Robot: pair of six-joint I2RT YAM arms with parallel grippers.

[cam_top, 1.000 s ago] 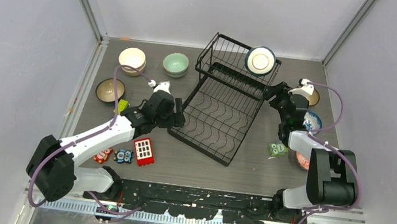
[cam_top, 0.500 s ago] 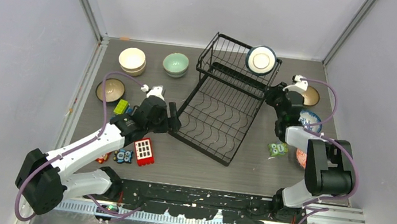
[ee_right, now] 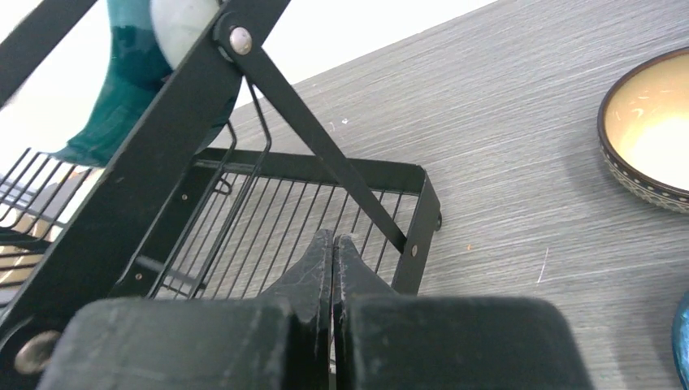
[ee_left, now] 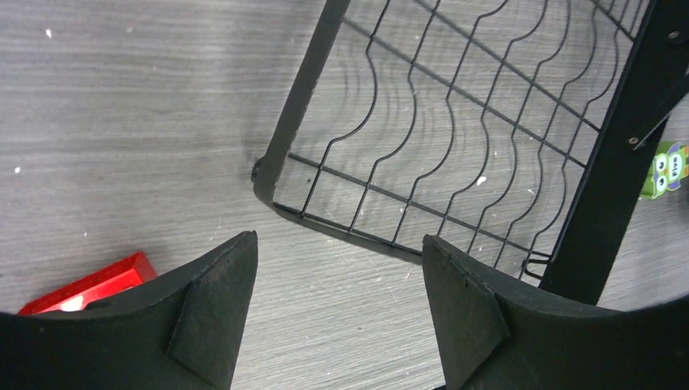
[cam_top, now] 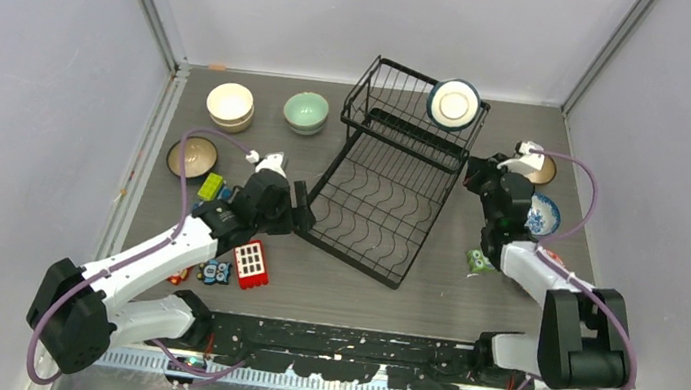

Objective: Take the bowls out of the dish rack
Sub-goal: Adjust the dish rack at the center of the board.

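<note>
Right gripper (ee_right: 334,244): fingers pressed flat together, nothing between them. It sits just off the right side of the dish rack (cam_top: 392,191), by the slanted brace under the raised basket.

Left gripper (ee_left: 337,252): jaws spread wide, nothing held, over the rack's near-left corner. Red block (ee_left: 89,280) just to its left on the table (cam_top: 329,289).

Rack: long axis runs far to near, near end skewed slightly left, raised basket at the far end.

Dark teal bowl (cam_top: 454,104): the one bowl in the rack, on edge at the basket's far-right corner, cream underside facing up toward the top camera.

On the table, left of the rack: cream bowls (cam_top: 230,104), pale green bowl (cam_top: 306,111), brown bowl (cam_top: 192,157). Right of the rack: blue-and-white bowl (cam_top: 540,216).
</note>
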